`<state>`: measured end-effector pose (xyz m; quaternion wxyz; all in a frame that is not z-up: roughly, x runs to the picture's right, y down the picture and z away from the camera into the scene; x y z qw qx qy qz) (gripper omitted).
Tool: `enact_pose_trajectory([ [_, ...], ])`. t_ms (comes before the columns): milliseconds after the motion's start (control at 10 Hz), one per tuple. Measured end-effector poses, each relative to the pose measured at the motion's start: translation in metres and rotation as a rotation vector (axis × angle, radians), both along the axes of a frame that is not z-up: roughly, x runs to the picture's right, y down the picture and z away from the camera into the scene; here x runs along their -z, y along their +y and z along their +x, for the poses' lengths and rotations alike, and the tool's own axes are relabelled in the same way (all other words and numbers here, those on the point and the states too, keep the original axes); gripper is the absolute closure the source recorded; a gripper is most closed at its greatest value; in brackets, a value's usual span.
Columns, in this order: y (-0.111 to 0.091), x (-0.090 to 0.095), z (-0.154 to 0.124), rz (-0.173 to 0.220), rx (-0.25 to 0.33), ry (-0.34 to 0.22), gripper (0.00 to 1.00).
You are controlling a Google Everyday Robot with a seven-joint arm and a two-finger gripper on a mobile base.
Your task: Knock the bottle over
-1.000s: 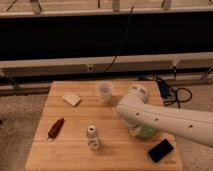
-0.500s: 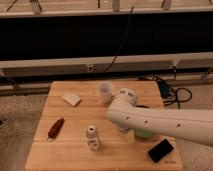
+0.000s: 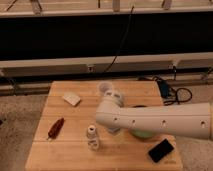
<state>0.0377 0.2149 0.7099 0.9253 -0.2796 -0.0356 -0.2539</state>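
One upright bottle [image 3: 92, 137] stands just left of the hand [image 3: 114, 131], whose grip cannot be told.

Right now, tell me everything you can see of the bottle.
The bottle is small and pale, plastic by its look, with a round whitish cap and a light label with dark markings. It stands upright, not yet knocked over, on the wooden table, near the front edge, left of centre. Only the table appears to touch it. The gripper sits low under the arm just to its right, seemingly a little apart from it.
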Motion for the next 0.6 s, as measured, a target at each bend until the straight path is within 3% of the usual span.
enact_pose_trajectory([
  [600,0.006,0.001,-0.040,-0.019,0.033,-0.053,0.20],
])
